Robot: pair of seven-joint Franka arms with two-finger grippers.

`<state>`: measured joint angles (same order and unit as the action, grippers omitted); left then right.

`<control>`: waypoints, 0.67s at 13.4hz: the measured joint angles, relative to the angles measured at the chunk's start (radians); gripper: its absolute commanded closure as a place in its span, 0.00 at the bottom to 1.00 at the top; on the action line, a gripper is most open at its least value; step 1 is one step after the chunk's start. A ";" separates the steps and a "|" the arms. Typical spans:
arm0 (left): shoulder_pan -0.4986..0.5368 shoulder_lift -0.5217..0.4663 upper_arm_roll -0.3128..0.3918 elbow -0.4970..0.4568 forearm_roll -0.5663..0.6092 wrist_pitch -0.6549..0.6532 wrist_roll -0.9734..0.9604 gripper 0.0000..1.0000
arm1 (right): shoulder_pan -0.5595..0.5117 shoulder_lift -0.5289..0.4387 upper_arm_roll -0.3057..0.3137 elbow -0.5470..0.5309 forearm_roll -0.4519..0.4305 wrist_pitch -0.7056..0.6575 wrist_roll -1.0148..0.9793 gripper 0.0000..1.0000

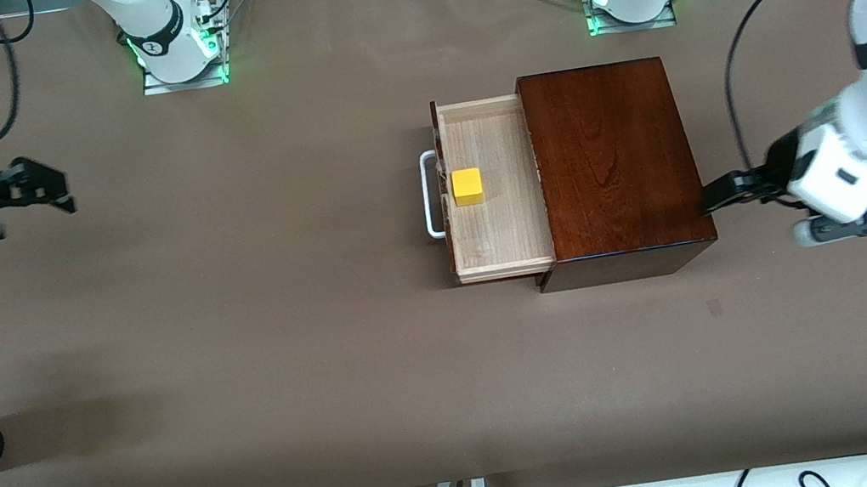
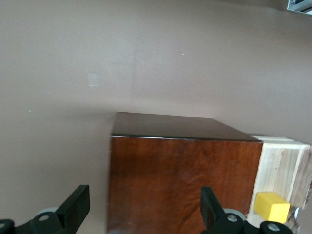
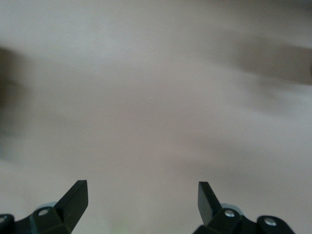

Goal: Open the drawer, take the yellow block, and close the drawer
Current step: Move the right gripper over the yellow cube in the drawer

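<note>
Midway along the brown table (image 1: pixel 307 314) sits the dark reddish-brown wooden box (image 1: pixel 611 165), its drawer (image 1: pixel 492 187) pulled out toward the right arm's end, white loop handle (image 1: pixel 431 195) leading. On the pale tray, close to the drawer front, rests the yellow block (image 1: pixel 467 186). At the box's closed end the left gripper (image 1: pixel 723 193) has its fingers spread, hovering clear of the wood. Well apart, over bare table at the right arm's end, the right gripper (image 1: pixel 43 188) moves with fingers wide and nothing between them.
</note>
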<state>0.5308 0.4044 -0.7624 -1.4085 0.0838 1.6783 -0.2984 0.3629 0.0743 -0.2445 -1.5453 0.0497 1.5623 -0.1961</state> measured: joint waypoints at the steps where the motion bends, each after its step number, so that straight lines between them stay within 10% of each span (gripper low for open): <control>1: -0.061 -0.058 0.114 -0.016 -0.056 -0.001 0.060 0.00 | 0.012 0.000 0.043 0.000 0.002 -0.004 -0.026 0.00; 6: -0.420 -0.310 0.624 -0.134 -0.180 -0.052 0.195 0.00 | 0.136 0.071 0.253 -0.003 -0.006 0.095 -0.059 0.00; 9: -0.590 -0.380 0.787 -0.149 -0.181 -0.111 0.197 0.00 | 0.274 0.179 0.279 -0.002 -0.031 0.285 -0.059 0.00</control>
<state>-0.0593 0.0239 0.0245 -1.5572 -0.0970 1.5669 -0.1010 0.6373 0.2532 0.0347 -1.5474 0.0189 1.8473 -0.2551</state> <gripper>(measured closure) 0.000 0.000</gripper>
